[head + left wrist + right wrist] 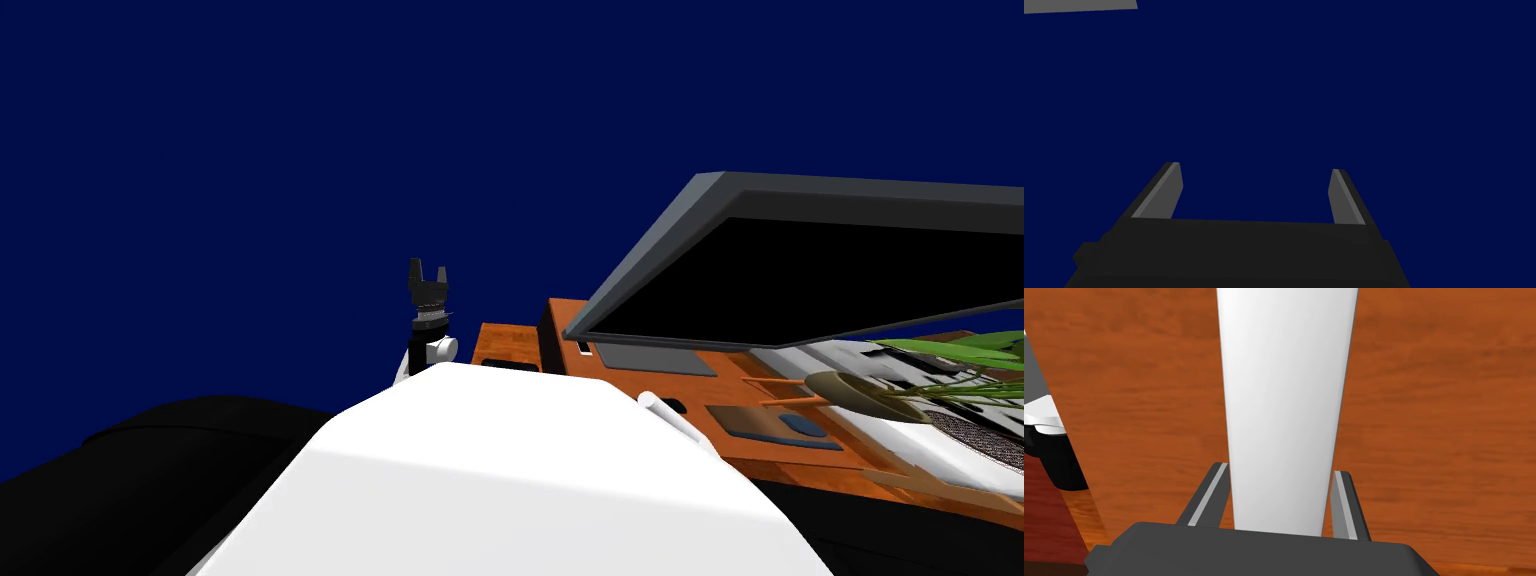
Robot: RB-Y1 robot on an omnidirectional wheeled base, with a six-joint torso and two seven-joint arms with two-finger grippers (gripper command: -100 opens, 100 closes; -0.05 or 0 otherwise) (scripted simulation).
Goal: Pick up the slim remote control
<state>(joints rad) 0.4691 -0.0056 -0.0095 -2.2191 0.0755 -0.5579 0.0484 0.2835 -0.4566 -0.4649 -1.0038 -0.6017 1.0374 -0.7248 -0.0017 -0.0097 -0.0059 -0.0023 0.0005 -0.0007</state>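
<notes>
Right wrist view, grip: I am clamping my right gripper [1281, 468] on the slim remote control [1286, 388], with both fingers [1214, 498] pressing its long sides.
Remote count: one, plain white, running lengthwise out from between my two fingers, away from the gripper's dark body.
Surface: an orange-brown wooden top [1434, 413] is lying behind the remote; I cannot tell whether the remote is touching it.
Left gripper: I am holding my left gripper [1255, 167] spread wide, its two fingers gripping nothing, raised in front of the dark blue wall [250, 150].
Room: the blue wall is taking up most of the head view, and a wooden cabinet [510, 345] is standing to my right.
Screen: one large black screen [800, 280] in a grey frame is reaching over the cabinet, its lower edge hanging above the wood.
Plant: one potted plant [850, 395] with long green leaves is sitting further right, below the screen's edge.
Other things: one flat grey pad [655, 358] is lying under the screen's edge, and one blue item [790, 425] is lying near it on the wood.
</notes>
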